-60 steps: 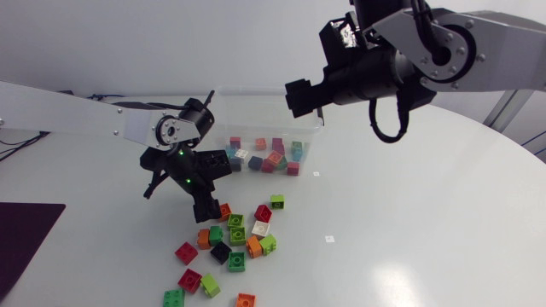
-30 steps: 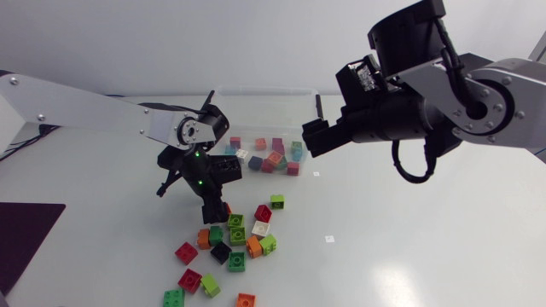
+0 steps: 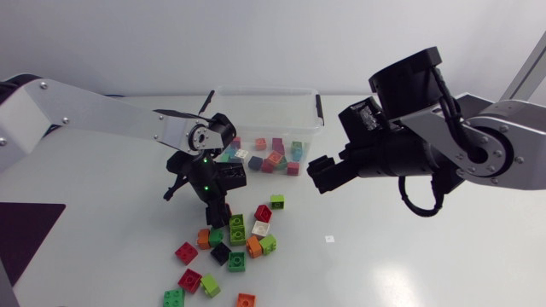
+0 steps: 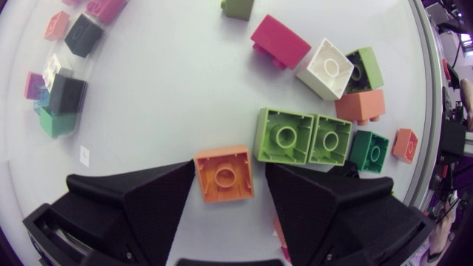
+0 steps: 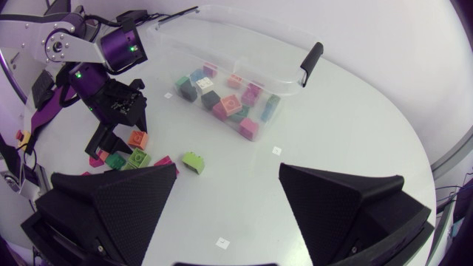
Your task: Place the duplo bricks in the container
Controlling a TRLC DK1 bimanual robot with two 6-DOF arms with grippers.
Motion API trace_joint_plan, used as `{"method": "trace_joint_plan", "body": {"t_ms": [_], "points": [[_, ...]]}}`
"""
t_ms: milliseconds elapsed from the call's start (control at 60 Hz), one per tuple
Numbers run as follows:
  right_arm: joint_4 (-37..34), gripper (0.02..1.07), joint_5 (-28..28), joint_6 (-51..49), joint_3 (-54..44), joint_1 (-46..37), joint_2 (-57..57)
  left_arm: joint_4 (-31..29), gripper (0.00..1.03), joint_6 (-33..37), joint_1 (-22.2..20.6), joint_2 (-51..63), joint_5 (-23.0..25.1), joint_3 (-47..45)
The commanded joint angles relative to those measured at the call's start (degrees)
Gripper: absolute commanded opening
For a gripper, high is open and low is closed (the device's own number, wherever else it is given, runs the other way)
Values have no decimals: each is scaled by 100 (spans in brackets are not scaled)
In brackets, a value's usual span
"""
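My left gripper [image 3: 217,205] is down at the far-left edge of a loose pile of duplo bricks [image 3: 237,240]. In the left wrist view an orange brick [image 4: 224,174] lies on the table between the fingers of this gripper [image 4: 230,168]; one finger is at its edge and the other is a small gap away, so it is open. Just to the right lie two light green bricks, a red one [image 4: 279,41] and a white one [image 4: 329,68]. The clear container [image 3: 266,95] behind holds several bricks. My right gripper [image 3: 328,175] hovers open and empty to its right.
A black handle [image 5: 311,53] sits on the container's right end. A dark mat [image 3: 26,243] lies at the table's left edge. More bricks are scattered toward the front edge, among them a green one [image 3: 174,298] and an orange one [image 3: 246,299].
My left gripper has dropped toward the pile and narrowed its fingers around the orange brick. My right arm has come down and forward from above the container.
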Motion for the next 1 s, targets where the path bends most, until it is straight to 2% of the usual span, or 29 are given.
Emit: {"method": "trace_joint_plan", "body": {"t_ms": [0,50,67,250,333,533,650,983], "points": [[-102,102,-78,93,-119,77,176,-56,41,-124,-28,147,0,174],[-102,102,-69,208,-93,165,282,-56,27,-159,-11,138,0,209],[-110,102,-69,234,-75,182,308,-47,26,-185,-2,129,0,209],[-304,102,-26,533,233,411,923,-56,25,-203,121,-29,0,59],[-392,102,229,656,391,701,1275,-56,25,-203,183,-152,0,-64],[-462,100,229,1122,690,815,1714,-91,23,-194,288,-398,0,-204],[-875,99,256,1579,1164,824,2198,-135,23,-194,341,-556,0,-248],[-1350,96,511,2282,2237,885,3490,-162,23,-203,578,-1233,44,-362]]}}
